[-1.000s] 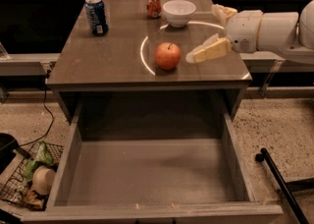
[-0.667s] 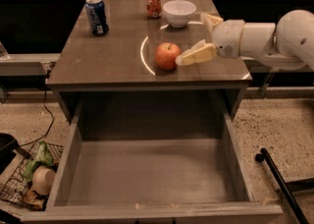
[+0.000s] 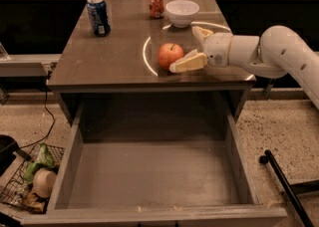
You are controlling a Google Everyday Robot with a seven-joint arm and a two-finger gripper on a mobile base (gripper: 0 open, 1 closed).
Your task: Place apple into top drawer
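Apple point(image 3: 170, 55) on cabinet top point(image 3: 109, 56); end effector point(image 3: 185, 49) beside it, fingers spread, empty.

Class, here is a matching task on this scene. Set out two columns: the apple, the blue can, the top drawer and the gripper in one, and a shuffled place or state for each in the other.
Column one
1 apple
2 blue can
3 top drawer
4 gripper

Column two
A pulled out, below the tabletop
B far corner of the tabletop, at the picture's left
C open, at the apple's right side
D on the tabletop, in front of the white bowl

Pairs: 1-D, 2-B, 3-A, 4-C
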